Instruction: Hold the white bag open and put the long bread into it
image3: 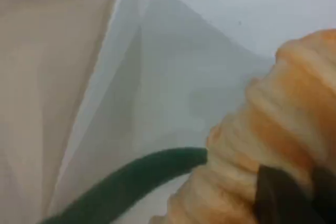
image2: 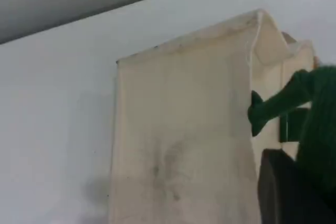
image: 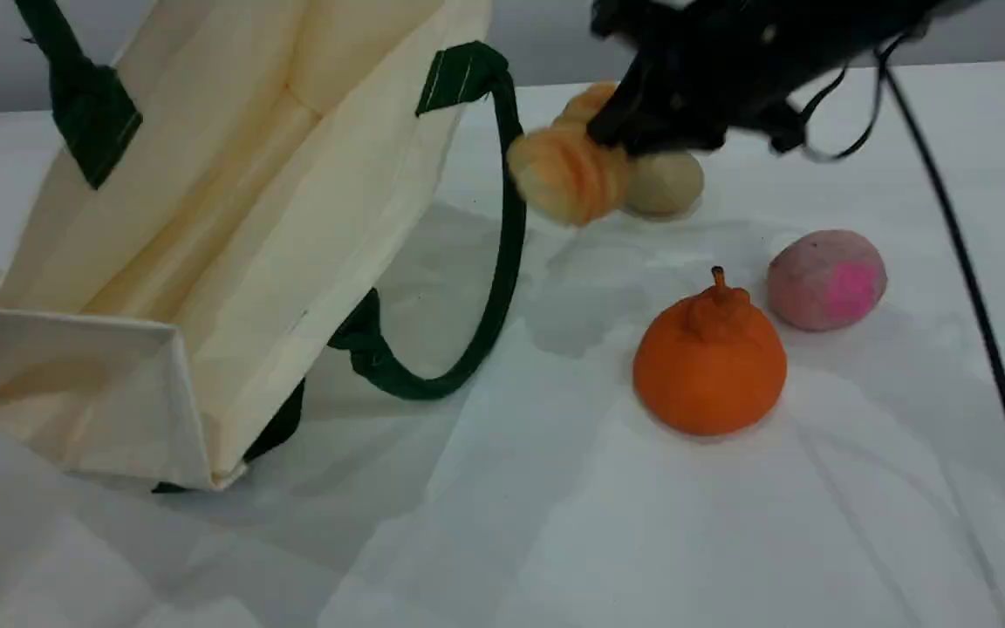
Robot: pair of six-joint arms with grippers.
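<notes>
From my station I see the white bag [image: 232, 218] filling the left half of the scene view, a cream canvas tote tipped so its mouth gapes toward the camera, its folded corner resting on the white table [image: 555, 523]. One dark green handle [image: 502, 262] loops down from a green tab at the bag's right rim and curls onto the table; the other handle [image: 75, 87] rises taut toward the top left edge. My left gripper [image2: 286, 192] is out of the scene view, but its wrist view shows a dark fingertip at the bottom edge right against that green strap [image2: 315, 124], jaws clenched, the bag's cloth hanging in front of the lens; I read it as gripping the strap. My right gripper [image: 633, 131] has its jaws clamped on the long bread [image: 568, 170], which hangs clear of the table, just right of the bag's rim. The right wrist view shows the ridged golden loaf [image3: 273, 140] pinched by a dark fingertip. Behind the bread lies a beige potato-like lump [image: 666, 183]. Nearer me sit an orange pumpkin-like fruit [image: 710, 358] and a pink-blotched round lump [image: 827, 279], almost touching each other.
</notes>
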